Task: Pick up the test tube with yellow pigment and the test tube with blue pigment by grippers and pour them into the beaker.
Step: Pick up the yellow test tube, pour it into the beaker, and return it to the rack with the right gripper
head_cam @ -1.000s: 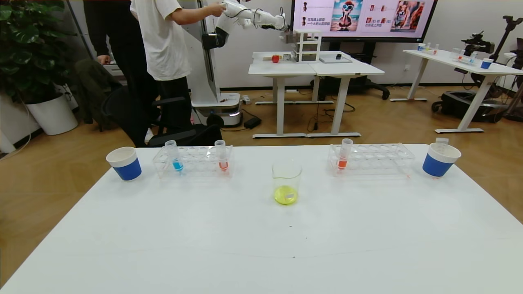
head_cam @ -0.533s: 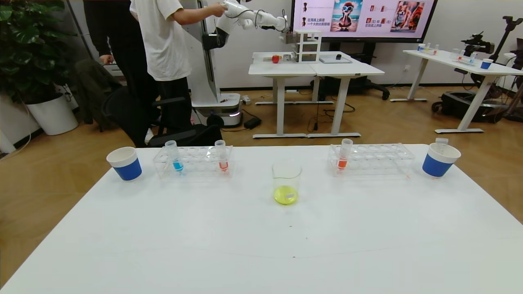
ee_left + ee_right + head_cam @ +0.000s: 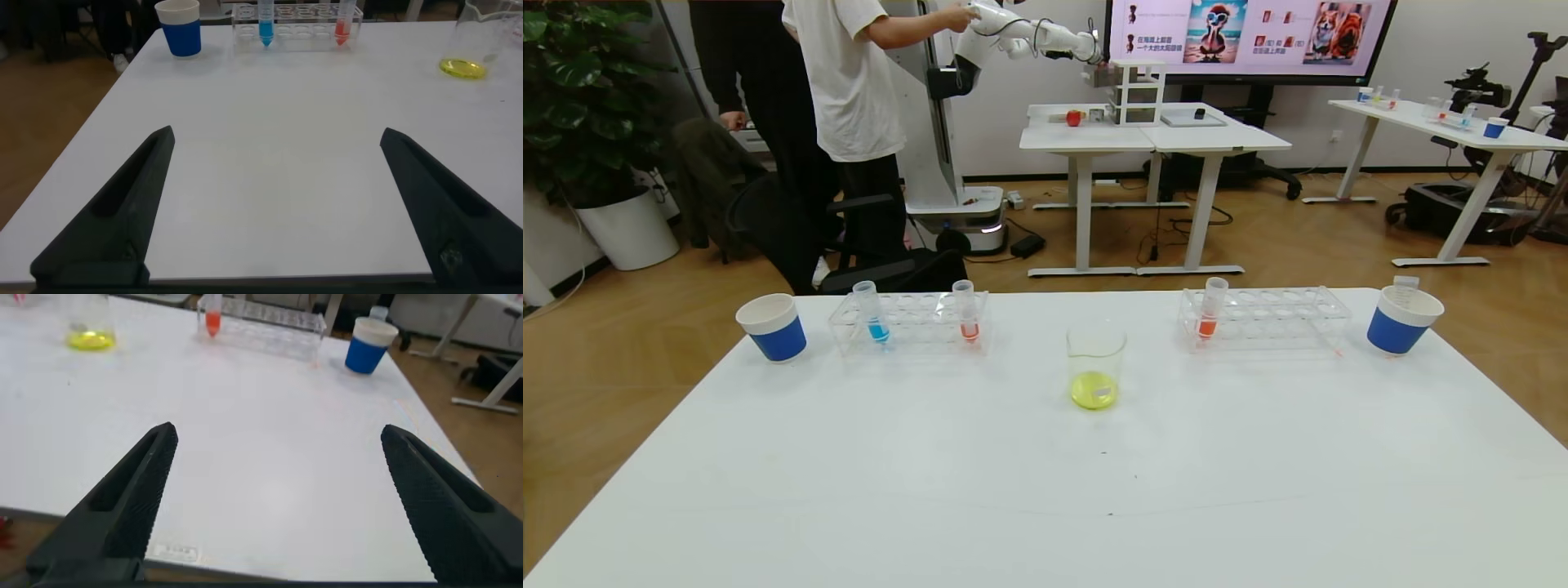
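Fingers on both grippers, left gripper [image 3: 274, 204] and right gripper [image 3: 278, 498], gape wide, holding nothing. Ahead of the left one, far across the table, the test tube with blue pigment [image 3: 265, 23] stands upright in its rack [image 3: 296, 18]; beaker [image 3: 1096, 363] holds yellow already.

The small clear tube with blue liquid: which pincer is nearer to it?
Left. The left pincer faces the rack holding the blue tube; the right pincer faces the other rack, across the table.

Bare table [image 3: 1045, 498] lies open up to the beaker [image 3: 1096, 365], flanked by two racks [image 3: 911, 325] [image 3: 1264, 318].
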Tool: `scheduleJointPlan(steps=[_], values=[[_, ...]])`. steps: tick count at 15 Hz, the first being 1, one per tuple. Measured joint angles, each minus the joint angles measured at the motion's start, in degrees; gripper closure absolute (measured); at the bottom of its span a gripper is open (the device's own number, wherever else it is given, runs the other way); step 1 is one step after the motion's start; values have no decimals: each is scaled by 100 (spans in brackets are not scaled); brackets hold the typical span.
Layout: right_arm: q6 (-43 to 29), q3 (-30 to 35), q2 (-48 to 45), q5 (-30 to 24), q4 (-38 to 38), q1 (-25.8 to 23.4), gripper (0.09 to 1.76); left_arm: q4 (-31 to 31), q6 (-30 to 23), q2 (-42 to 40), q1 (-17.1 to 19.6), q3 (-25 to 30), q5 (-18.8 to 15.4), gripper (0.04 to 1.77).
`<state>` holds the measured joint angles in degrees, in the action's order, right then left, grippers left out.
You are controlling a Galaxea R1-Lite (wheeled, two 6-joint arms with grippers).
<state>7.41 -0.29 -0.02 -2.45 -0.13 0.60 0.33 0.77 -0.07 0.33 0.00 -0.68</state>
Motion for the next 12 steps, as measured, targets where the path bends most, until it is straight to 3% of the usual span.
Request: scheduleJointPlan(steps=[12], values=[[-293, 29, -2, 45, 57, -2, 11, 7, 9, 0, -2, 0, 0, 6]])
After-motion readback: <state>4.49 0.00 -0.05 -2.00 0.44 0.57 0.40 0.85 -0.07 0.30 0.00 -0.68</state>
